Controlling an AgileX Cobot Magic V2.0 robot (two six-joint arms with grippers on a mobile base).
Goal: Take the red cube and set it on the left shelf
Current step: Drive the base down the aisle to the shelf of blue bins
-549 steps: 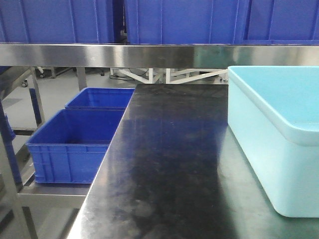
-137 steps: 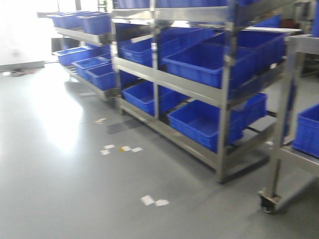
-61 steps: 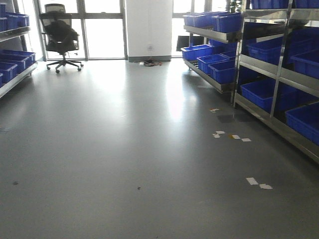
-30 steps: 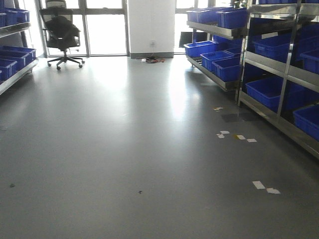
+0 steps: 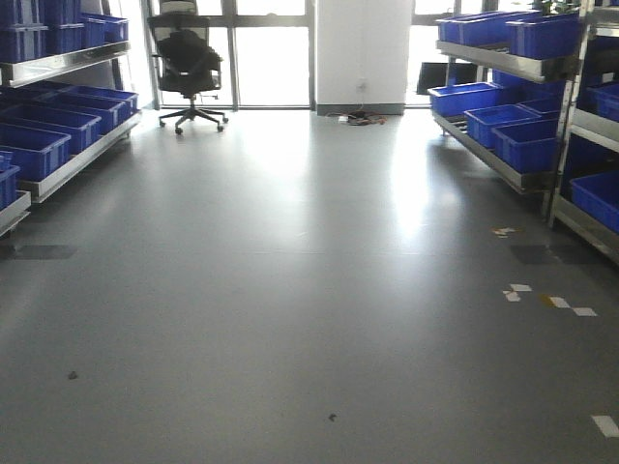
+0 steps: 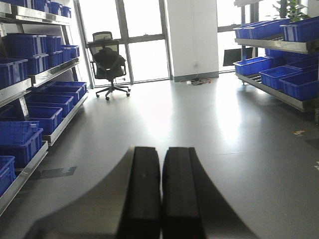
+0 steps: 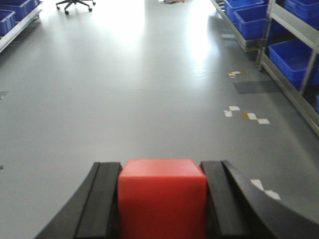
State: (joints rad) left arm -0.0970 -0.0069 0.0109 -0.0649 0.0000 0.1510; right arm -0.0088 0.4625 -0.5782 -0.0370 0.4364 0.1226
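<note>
In the right wrist view my right gripper (image 7: pixel 162 172) is shut on the red cube (image 7: pixel 162 201), which fills the gap between its two black fingers and is held above the grey floor. In the left wrist view my left gripper (image 6: pixel 161 154) is shut and empty, its two black pads pressed together. The left shelf (image 5: pixel 60 145), a steel rack with blue bins, runs along the left side in the front view and also shows in the left wrist view (image 6: pixel 35 107). Neither gripper shows in the front view.
A second steel rack with blue bins (image 5: pixel 522 106) lines the right side. A black office chair (image 5: pixel 189 63) stands at the far end by the windows. White paper scraps (image 5: pixel 546 295) lie on the grey floor (image 5: pixel 290 290) between the racks.
The front view has swung left: the chair moved toward the middle, the left rack came further into view and the right rack slid toward the edge. Nine seconds ago it faced a black table.
</note>
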